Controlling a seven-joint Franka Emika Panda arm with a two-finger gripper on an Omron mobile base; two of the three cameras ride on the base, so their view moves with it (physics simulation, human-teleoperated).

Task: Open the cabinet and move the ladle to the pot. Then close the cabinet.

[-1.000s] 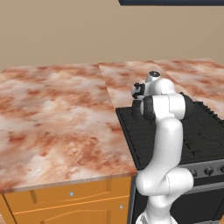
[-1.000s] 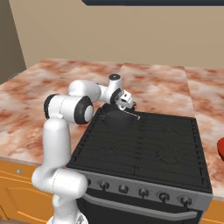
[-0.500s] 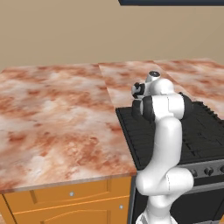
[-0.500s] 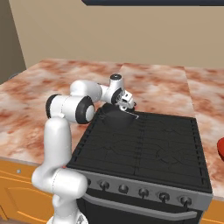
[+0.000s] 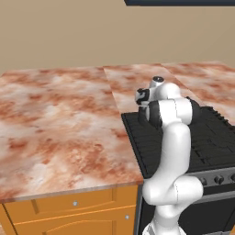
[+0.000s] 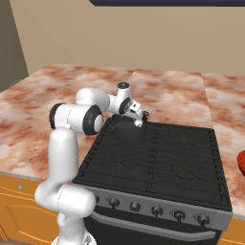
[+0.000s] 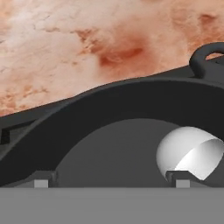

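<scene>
While the end effector (image 7: 111,181) gapes apart, the ladle (image 7: 190,152) lies inside the pot (image 7: 109,113).

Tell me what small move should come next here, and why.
Probably lift the hand straight up and clear of the pot. The ladle bowl already lies inside the dark pot on the stove, and the fingers stand wide apart with nothing between them. With the ladle delivered, what remains is closing the cabinet, so retreating first avoids knocking the pot rim.

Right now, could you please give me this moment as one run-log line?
gripper: open above pot | ladle: bowl inside pot, released | pot: on stove | next: close cabinet
</scene>
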